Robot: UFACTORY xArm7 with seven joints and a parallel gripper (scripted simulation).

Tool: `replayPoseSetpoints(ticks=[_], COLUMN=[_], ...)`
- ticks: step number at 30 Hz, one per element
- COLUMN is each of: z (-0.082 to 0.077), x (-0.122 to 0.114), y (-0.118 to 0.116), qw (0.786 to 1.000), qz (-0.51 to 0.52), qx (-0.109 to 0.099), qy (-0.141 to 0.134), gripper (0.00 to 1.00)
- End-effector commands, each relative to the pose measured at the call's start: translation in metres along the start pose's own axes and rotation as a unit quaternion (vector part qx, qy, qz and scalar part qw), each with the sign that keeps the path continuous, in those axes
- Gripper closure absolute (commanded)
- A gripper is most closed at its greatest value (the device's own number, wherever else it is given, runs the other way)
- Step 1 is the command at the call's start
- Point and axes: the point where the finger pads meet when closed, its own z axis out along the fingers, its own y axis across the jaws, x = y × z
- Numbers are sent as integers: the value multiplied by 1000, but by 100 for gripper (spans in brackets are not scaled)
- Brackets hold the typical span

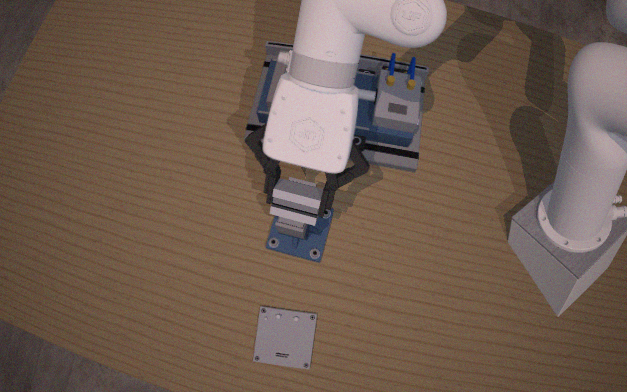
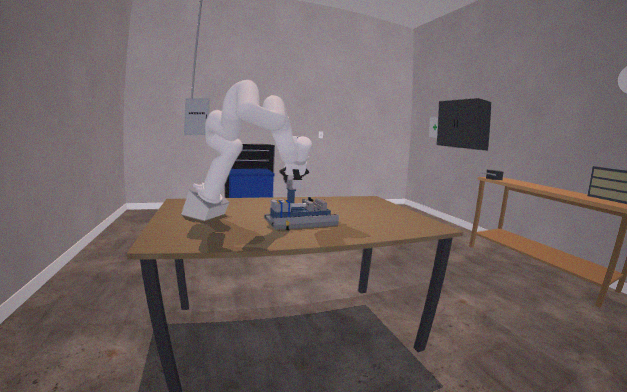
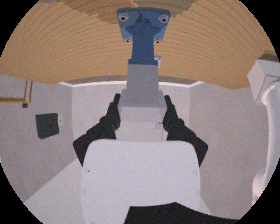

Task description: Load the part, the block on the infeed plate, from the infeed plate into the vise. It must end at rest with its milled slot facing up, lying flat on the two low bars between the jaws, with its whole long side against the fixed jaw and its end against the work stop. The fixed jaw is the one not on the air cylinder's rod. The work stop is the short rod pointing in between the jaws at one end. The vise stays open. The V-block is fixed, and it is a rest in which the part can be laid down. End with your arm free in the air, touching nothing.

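Observation:
The part, a grey block point(image 1: 295, 201), is held between the black fingers of my gripper point(image 1: 299, 196), which is shut on it. In the top view a dark groove runs across its visible face. The block sits on top of the blue V-block point(image 1: 295, 241), in front of the vise point(image 1: 345, 117). In the wrist view the V-block's grey head and blue post stick out past the fingers. In the side view the block point(image 2: 291, 192) is up between the fingers point(image 2: 293, 176), on top of the V-block's post. My wrist hides much of the vise jaws.
The grey infeed plate point(image 1: 285, 337) lies bare near the table's front edge. The air cylinder point(image 1: 397, 107), with blue fittings, sits at the right of the vise. The arm's base point(image 1: 570, 250) stands at the right.

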Motion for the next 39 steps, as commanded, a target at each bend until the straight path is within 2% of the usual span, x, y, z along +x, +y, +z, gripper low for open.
replayPoseSetpoints(ticks=[1,26,27,39], z=[0,1,1,1], x=[0,0,0,0], y=[-1,-1,-1,-1], qw=[1000,1000,1000,1000], qz=[-1,-1,-1,-1], qx=[1,1,1,1], qy=[0,0,0,0], gripper=[100,100,11,11])
